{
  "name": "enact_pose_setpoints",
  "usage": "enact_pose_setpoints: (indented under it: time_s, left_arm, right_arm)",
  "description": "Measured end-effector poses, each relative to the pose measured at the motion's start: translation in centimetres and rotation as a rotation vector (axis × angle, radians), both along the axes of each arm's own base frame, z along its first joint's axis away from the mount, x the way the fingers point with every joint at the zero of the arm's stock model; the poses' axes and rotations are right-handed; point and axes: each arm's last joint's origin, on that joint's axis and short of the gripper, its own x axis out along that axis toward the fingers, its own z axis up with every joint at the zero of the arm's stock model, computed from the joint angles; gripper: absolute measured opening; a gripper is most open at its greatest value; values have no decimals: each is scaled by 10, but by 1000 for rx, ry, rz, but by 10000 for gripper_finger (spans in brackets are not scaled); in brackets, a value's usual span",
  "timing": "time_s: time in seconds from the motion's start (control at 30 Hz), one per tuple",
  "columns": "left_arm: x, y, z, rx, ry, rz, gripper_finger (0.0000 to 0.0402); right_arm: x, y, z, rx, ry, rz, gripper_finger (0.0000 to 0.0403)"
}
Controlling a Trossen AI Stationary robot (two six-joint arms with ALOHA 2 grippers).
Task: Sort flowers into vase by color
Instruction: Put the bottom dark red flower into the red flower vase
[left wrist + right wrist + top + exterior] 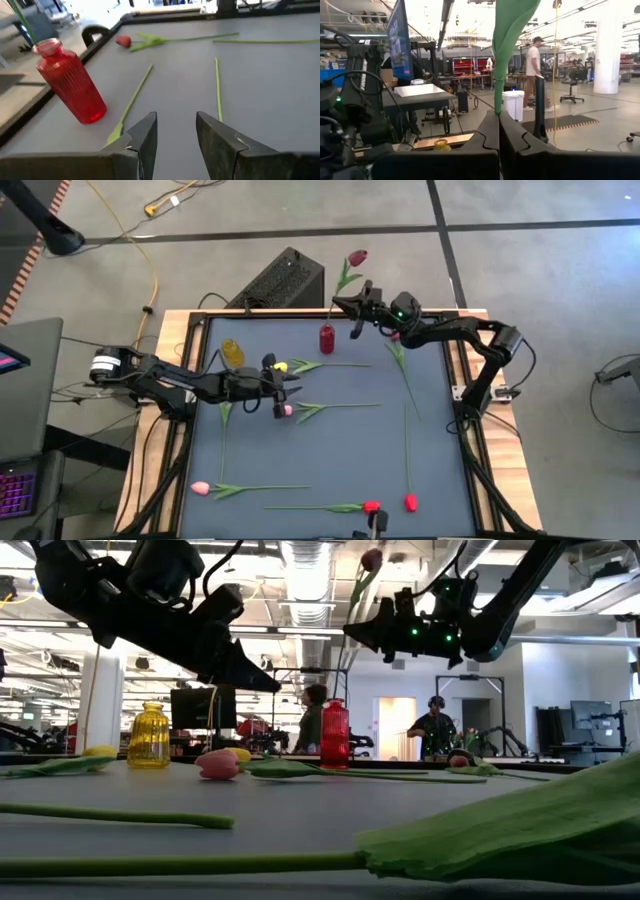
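My right gripper (340,303) is over the table's far edge above the red vase (327,338), shut on a dark maroon tulip (357,257). The tulip's stem (22,22) runs down into the vase's mouth. My left gripper (283,387) hovers open over the mat, between a yellow tulip (281,367) and a pink tulip (287,410), touching neither. The yellow vase (232,352) stands left of the red one. Other tulips lie flat on the mat: a pink one (200,488), two red ones (372,506) (410,502), and one (395,335) under the right arm. My right gripper pinches the maroon tulip between its two fingers at mid stem, where the green leaf (496,107) begins. The fingers come level from the table's right side and lie across the stem. The flower stands tilted, head (372,558) above the gripper and lower end in the red vase (335,735).
A loose stem with a leaf (223,440) lies near the mat's left edge, below the yellow vase. A dark box (283,278) sits beyond the far edge. People stand in the room behind the table. Bare mat (340,450) lies in the middle.
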Motion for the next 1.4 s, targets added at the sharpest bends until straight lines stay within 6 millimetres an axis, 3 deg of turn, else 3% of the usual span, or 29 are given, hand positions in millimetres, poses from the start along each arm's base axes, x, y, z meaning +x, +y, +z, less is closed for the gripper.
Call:
enact_pose_setpoints:
  time_s: [0.47,0.8,1.4]
  left_arm:
    - [0,-1,-1,-52,-2,-25,125]
    - [0,-1,-1,-61,-6,-22,125]
    - [0,-1,-1,-77,-13,-15,125]
  right_arm:
    - [4,1,-8,27,80,2,21]
    - [5,0,-22,74,207,-9,62]
    - [3,0,-47,211,441,-29,80]
